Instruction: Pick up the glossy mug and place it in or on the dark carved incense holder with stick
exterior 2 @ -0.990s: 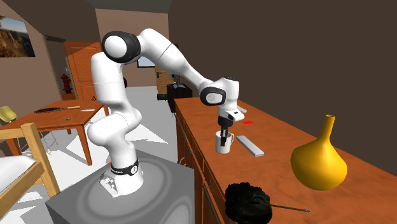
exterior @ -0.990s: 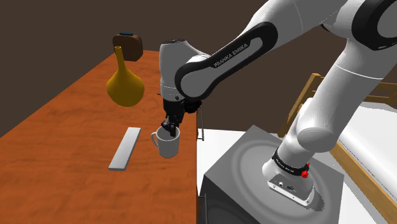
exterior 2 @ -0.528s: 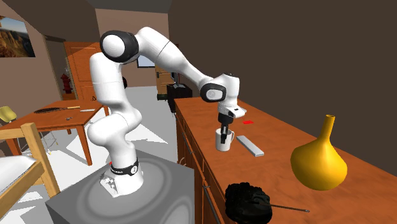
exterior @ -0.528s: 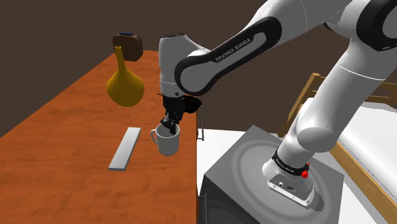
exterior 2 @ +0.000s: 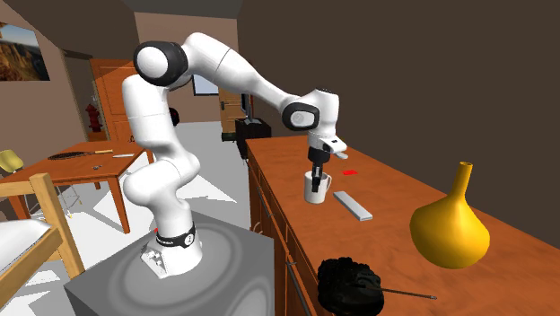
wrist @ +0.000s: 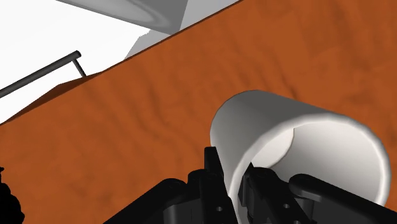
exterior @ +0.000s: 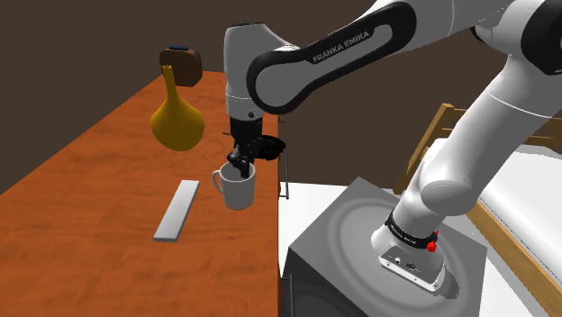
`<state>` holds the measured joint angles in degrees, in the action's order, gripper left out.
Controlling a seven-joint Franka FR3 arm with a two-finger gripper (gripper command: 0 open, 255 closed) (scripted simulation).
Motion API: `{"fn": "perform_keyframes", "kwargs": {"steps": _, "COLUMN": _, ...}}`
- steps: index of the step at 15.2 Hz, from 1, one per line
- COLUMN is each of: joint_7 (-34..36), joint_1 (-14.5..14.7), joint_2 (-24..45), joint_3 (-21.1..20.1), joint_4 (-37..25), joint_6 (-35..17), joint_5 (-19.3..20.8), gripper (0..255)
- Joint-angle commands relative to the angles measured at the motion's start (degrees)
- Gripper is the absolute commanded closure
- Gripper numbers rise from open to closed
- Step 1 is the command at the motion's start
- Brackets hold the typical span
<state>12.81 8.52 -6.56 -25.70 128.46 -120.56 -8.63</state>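
- Counter [exterior: 90, 207] of orange-brown wood takes up the shoulder view's left, with a flat grey bar [exterior: 177, 210] lying on it.
- Farther back stands a yellow long-necked vase [exterior: 176, 122], well apart from the bar.
- Right of the bar, the white mug [exterior: 239, 191] hangs just over the counter near its edge, handle toward the bar.
- The black gripper [exterior: 239, 167] pinches the mug's rim, one finger inside and one outside.
- The dark incense holder [exterior 2: 348, 284] sits farther along that edge, near the vase and apart from the mug.
- The grey stand [exterior: 360, 225] is at the right.
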Motion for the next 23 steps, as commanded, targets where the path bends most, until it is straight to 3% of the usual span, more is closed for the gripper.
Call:
{"fn": "perform_keyframes", "kwargs": {"steps": 1, "joint_7": 0.0, "joint_1": 0.0, "joint_2": -0.6, "joint_3": 0.1, "joint_4": -0.8, "joint_6": 1.4, "joint_5": -0.2, "gripper": 255}}
{"fn": "perform_keyframes", "kwargs": {"steps": 8, "joint_7": -0.2, "joint_1": -0.1, "joint_2": -2.5, "joint_3": 0.5, "joint_4": -4.0, "joint_6": 6.3, "joint_5": -0.6, "gripper": 255}}
{"fn": "perform_keyframes", "kwargs": {"steps": 23, "joint_7": -16.2, "joint_1": -9.2, "joint_2": 8.4, "joint_3": 10.4, "joint_4": -18.0, "joint_6": 11.4, "joint_5": 5.2, "gripper": 255}}
